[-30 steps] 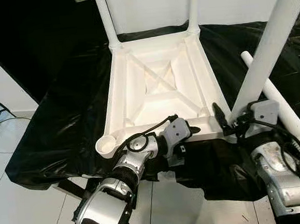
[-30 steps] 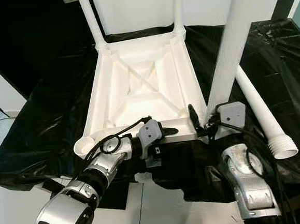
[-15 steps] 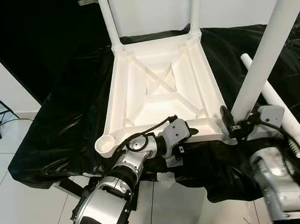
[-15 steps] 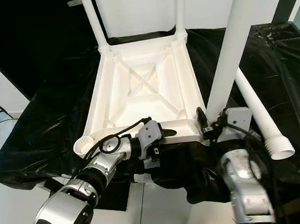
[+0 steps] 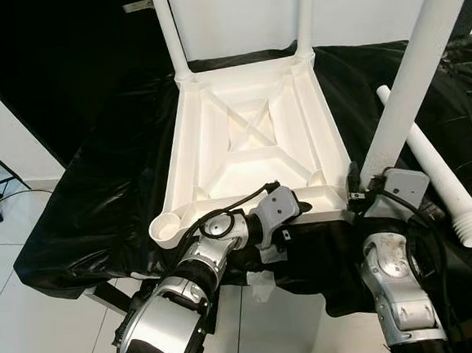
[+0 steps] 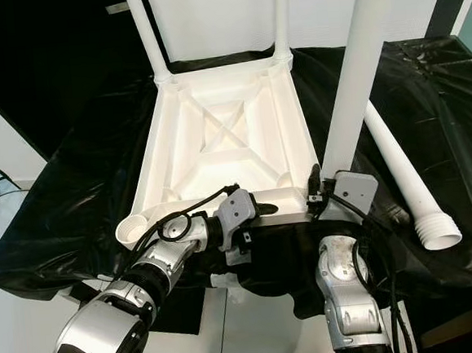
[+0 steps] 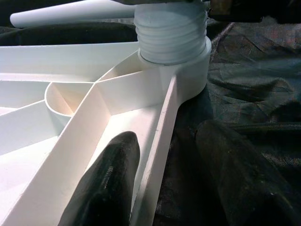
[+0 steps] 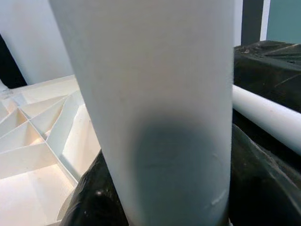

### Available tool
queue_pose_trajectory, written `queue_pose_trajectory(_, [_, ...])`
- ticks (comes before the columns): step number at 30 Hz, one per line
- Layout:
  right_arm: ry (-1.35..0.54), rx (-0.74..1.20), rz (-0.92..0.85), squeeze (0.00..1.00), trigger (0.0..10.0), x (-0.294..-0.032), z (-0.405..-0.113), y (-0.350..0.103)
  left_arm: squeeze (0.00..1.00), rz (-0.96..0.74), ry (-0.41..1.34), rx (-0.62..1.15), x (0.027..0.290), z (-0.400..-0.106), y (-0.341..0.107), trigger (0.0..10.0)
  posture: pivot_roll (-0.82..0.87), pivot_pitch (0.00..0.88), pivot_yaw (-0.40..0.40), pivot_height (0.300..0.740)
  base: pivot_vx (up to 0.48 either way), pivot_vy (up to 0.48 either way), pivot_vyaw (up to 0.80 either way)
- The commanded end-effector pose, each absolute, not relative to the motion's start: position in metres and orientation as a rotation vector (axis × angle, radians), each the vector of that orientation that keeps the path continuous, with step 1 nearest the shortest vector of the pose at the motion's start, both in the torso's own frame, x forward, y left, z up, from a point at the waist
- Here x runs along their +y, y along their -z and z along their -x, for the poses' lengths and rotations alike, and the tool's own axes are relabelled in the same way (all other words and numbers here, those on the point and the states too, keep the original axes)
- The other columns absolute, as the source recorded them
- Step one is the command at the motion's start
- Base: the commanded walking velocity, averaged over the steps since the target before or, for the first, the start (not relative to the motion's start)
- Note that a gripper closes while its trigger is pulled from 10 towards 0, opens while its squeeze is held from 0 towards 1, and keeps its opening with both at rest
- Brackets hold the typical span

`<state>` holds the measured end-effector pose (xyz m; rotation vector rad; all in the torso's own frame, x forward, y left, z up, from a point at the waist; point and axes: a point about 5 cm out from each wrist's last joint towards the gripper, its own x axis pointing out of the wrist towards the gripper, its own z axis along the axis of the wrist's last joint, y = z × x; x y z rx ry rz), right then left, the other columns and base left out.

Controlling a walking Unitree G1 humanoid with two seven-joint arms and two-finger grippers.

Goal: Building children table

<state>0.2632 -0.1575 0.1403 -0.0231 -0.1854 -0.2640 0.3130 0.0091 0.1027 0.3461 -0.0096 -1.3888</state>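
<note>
The upturned white tabletop (image 5: 249,134) lies on black sheeting (image 5: 107,195). The left pincer (image 7: 160,188) stands open astride its near rim; the right pincer (image 5: 360,195) clasps an upright white leg (image 5: 412,73) at the near right corner. No writing is legible.

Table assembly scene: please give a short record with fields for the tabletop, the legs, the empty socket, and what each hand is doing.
tabletop: white, upside down on black sheet
far legs: two fitted upright in far corners
near right leg: upright, threaded end in corner socket
spare leg: lying on the sheet, right of the tabletop
empty socket: near left corner
left hand: fingers astride the tabletop's near rim
right hand: shut on the near right leg's base
</note>
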Motion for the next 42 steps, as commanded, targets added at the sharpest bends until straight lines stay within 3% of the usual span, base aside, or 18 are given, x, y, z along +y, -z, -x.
queue_pose_trajectory(1, [0.196, -0.093, 0.037, 0.87, 10.0, -0.153, -0.263, -0.123, 0.00, -0.356, 1.406, 0.033, 0.013, -0.310, -0.094, 10.0, -0.15, 0.011, 0.101, 0.740, 0.000, 0.000, 0.00])
queue_pose_trajectory(2, [0.141, -0.100, 0.025, 1.00, 10.0, -0.151, -0.262, -0.124, 0.00, -0.356, 1.405, 0.034, 0.013, -0.309, -0.093, 10.0, -0.15, 0.011, 0.101, 0.740, 0.000, 0.000, 0.00])
queue_pose_trajectory(8, [0.016, -0.134, 0.038, 1.00, 10.0, -0.155, -0.261, -0.131, 0.00, -0.351, 1.404, 0.033, 0.010, -0.309, -0.093, 10.0, -0.17, 0.010, 0.092, 0.740, 0.000, 0.000, 0.00])
queue_pose_trajectory(9, [-0.010, -0.148, 0.060, 0.00, 10.0, -0.161, -0.262, -0.134, 0.00, -0.349, 1.404, 0.032, 0.009, -0.308, -0.093, 10.0, -0.18, 0.007, 0.090, 0.740, 0.000, 0.000, 0.00])
queue_pose_trajectory(13, [-0.197, -0.193, 0.176, 0.00, 10.0, -0.182, -0.266, -0.155, 0.00, -0.348, 1.407, 0.029, 0.006, -0.308, -0.093, 10.0, -0.19, 0.002, 0.090, 0.740, 0.000, 0.000, 0.00])
queue_pose_trajectory(20, [-0.419, -0.109, 0.255, 0.00, 10.0, -0.198, -0.268, -0.162, 0.00, -0.353, 1.412, 0.030, 0.006, -0.308, -0.093, 10.0, -0.20, 0.000, 0.089, 0.740, 0.000, 0.000, 0.00])
queue_pose_trajectory(21, [-0.457, -0.093, 0.268, 0.00, 9.5, -0.200, -0.268, -0.162, 0.00, -0.354, 1.412, 0.029, 0.005, -0.308, -0.094, 10.0, -0.20, 0.000, 0.089, 0.740, 0.000, 0.000, 0.00])
queue_pose_trajectory(23, [-0.491, -0.065, 0.265, 0.00, 9.5, -0.202, -0.267, -0.161, 0.00, -0.355, 1.412, 0.029, 0.005, -0.308, -0.094, 10.0, -0.20, 0.000, 0.088, 0.740, 0.000, 0.000, 0.00])
queue_pose_trajectory(24, [-0.540, -0.035, 0.268, 0.00, 1.1, -0.204, -0.266, -0.160, 0.00, -0.356, 1.412, 0.027, 0.005, -0.308, -0.094, 10.0, -0.19, 0.000, 0.087, 0.740, 0.000, 0.000, 0.00])
queue_pose_trajectory(25, [-0.579, -0.004, 0.262, 0.00, 0.0, -0.206, -0.264, -0.158, 0.00, -0.356, 1.412, 0.026, 0.004, -0.308, -0.095, 10.0, -0.19, 0.000, 0.087, 0.740, 0.000, 0.000, 0.00])
queue_pose_trajectory(35, [-0.691, 0.111, 0.205, 0.00, 0.0, -0.213, -0.257, -0.149, 0.00, -0.361, 1.405, 0.025, 0.007, -0.310, -0.095, 10.0, -0.19, 0.000, 0.091, 0.740, 0.000, 0.000, 0.00])
queue_pose_trajectory(40, [-0.589, 0.093, 0.126, 0.00, 0.0, -0.213, -0.259, -0.143, 0.00, -0.362, 1.406, 0.025, 0.008, -0.310, -0.095, 10.0, -0.19, 0.000, 0.092, 0.740, 0.000, 0.000, 0.00])
queue_pose_trajectory(42, [-0.354, 0.043, 0.024, 0.00, 0.0, -0.186, -0.255, -0.126, 0.00, -0.362, 1.408, 0.025, 0.007, -0.309, -0.095, 10.0, -0.19, 0.000, 0.093, 0.740, 0.000, 0.000, 0.00])
